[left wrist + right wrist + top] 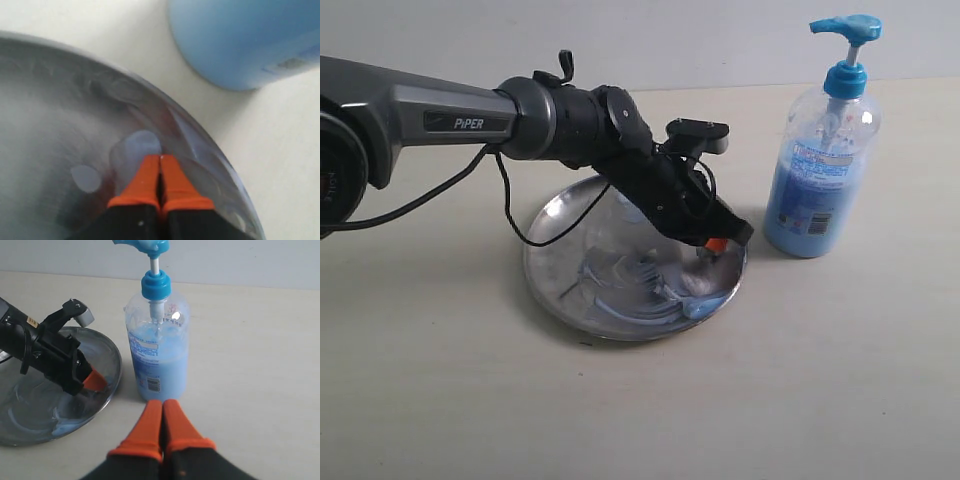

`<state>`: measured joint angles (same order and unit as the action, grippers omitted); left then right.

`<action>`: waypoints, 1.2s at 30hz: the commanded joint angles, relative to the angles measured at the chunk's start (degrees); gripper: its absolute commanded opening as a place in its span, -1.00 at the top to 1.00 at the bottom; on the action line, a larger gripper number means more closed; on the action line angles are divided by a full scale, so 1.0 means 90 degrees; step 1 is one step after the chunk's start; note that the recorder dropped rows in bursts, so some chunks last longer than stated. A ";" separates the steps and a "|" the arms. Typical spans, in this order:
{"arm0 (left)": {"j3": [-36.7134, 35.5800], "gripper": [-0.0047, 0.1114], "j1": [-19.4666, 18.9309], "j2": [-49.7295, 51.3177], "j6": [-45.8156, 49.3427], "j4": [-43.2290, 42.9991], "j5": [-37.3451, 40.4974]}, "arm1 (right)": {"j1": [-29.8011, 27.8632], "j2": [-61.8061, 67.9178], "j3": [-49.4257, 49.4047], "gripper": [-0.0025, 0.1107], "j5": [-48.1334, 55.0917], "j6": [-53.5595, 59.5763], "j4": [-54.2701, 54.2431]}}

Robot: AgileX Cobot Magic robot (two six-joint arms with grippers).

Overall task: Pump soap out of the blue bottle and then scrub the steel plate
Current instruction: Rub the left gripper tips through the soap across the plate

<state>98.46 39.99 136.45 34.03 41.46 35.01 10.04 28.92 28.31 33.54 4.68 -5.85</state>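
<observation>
The steel plate (570, 280) lies mid-table, streaked with pale blue soap (705, 303) near its right rim. My left gripper (717, 246) is shut, its orange fingertips (150, 172) pressed down on the plate (45, 115) by a soap blob (137, 145). The blue bottle (820, 190) stands upright to the right of the plate, pump head up. In the right wrist view my right gripper (162, 402) is shut and empty, high above the table and well back from the bottle (157, 360), with the plate (112, 352) and left gripper (95, 380) beside it. The right gripper is out of the exterior view.
The left arm (440, 115) and its black cable (520, 225) reach over the plate's back rim. Bare beige tabletop (440, 400) surrounds plate and bottle; a pale wall (620, 40) runs behind.
</observation>
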 commanded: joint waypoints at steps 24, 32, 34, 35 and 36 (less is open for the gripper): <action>-0.0039 0.92 -0.0082 -0.0062 -0.0043 -0.1570 0.0610 | -0.0001 -0.0027 -0.0023 0.96 -0.0095 0.0036 -0.0017; -0.0039 0.92 -0.0070 -0.0074 -0.0031 -0.0868 0.0807 | -0.0001 -0.0027 -0.0023 0.96 -0.0108 0.0036 -0.0017; -0.0039 0.92 -0.0070 -0.0074 -0.0019 -0.0622 0.0706 | -0.0001 -0.0027 -0.0023 0.96 -0.0108 0.0036 -0.0017; -0.0039 0.92 -0.0070 -0.0074 -0.0019 -0.0475 0.0633 | -0.0001 -0.0027 -0.0023 0.96 -0.0108 0.0036 -0.0017; -0.0039 0.92 -0.0070 -0.0074 -0.0019 -0.0246 0.0448 | -0.0001 -0.0027 -0.0023 0.96 -0.0108 0.0036 -0.0017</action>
<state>98.46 39.51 135.44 33.92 36.11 41.05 10.04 28.92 28.31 33.42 4.77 -5.85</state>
